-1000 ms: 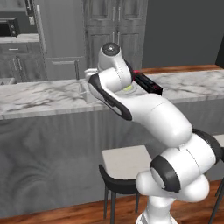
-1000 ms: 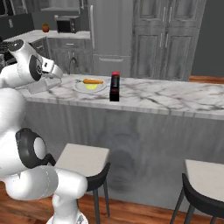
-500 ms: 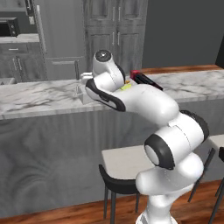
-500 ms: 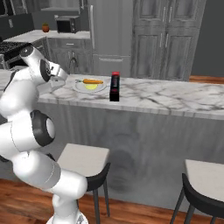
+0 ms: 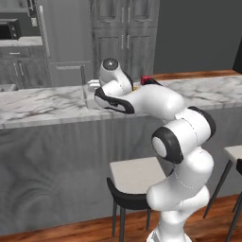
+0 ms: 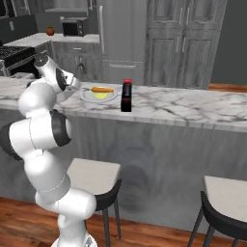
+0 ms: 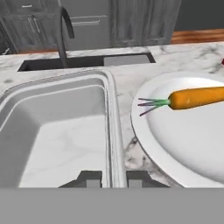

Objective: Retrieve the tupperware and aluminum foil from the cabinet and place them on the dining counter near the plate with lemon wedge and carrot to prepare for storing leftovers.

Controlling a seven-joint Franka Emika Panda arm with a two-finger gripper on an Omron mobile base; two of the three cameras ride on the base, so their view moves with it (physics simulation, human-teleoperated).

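A: Simulated kitchen, grey panelled doors behind. The dining counter (image 6: 183, 108) is running across the frame, white-grey veined marble on a grey wood-grain front, with stools (image 6: 94, 179) standing below it.

B: Jaws?

A: In the hand view the gripper (image 7: 114, 177) is sitting at the bottom edge, its two dark tips nearly together and straddling the tupperware (image 7: 57, 131) rim, one tip inside the tub wall and one outside. It is pinching that rim.

B: How is the tub looking?

A: Clear, colourless, rectangular, with rounded corners and a wide flat rim. The marble is showing through its floor. It is resting on the counter top, upright as far as I can tell.

B: And beside it?

A: The plate (image 7: 183, 144) is lying just beside the tub's long side; whether the two rims are touching, I cannot tell. The carrot (image 7: 194, 98) is lying across the plate, orange with a short green stub pointing toward the tub. In the right base view the lemon wedge (image 6: 100, 95) is showing yellow under the carrot.

B: The foil?

A: The aluminum foil (image 6: 126, 96) is lying flat on the counter, a slim black carton with the red end pointing to the back, just beside the plate on the side away from the arm.

B: Farther out?

A: A sink (image 7: 87, 61) with a dark faucet (image 7: 61, 30) is sitting behind the tub in the hand view.
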